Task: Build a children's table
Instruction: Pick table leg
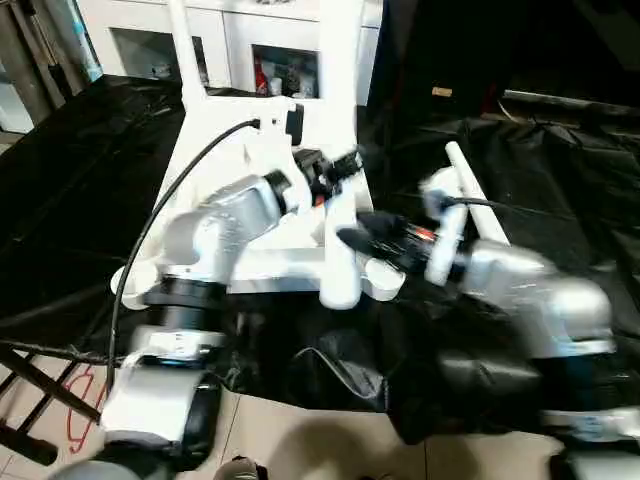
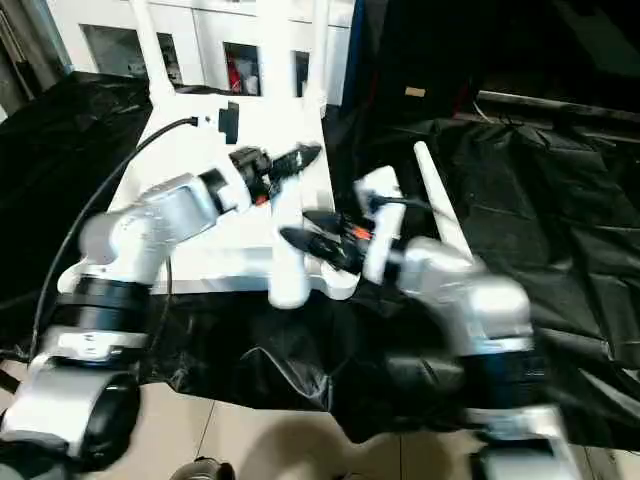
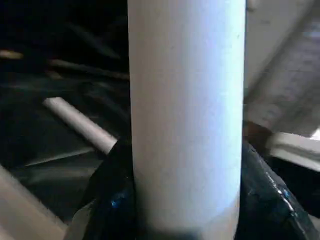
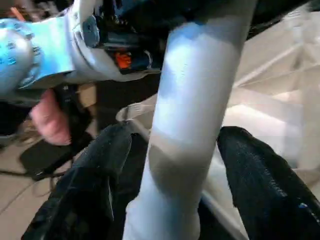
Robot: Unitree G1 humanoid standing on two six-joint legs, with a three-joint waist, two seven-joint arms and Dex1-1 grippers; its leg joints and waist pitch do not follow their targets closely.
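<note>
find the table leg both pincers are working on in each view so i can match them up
Left eye view: the leg stands upright mid-picture at the tabletop's near corner.
Right eye view: the same leg, a little left of centre.
Left wrist view: a wide white tube between the left pincer's fingers.
Right wrist view: a slanted tube between the right pincer's fingers.
Shared landmark: the loose leg on the black sheet.

Table top [image 1: 230,135]: 1, upside down
Tube legs: 4, with 2 standing in corner sockets [image 1: 182,45] [image 1: 338,50] [image 1: 340,255], 1 held by the claws and 1 lying loose [image 1: 478,200] beside the right claw [image 1: 352,232]
Claws: 2, left claw [image 1: 345,165] included
</note>
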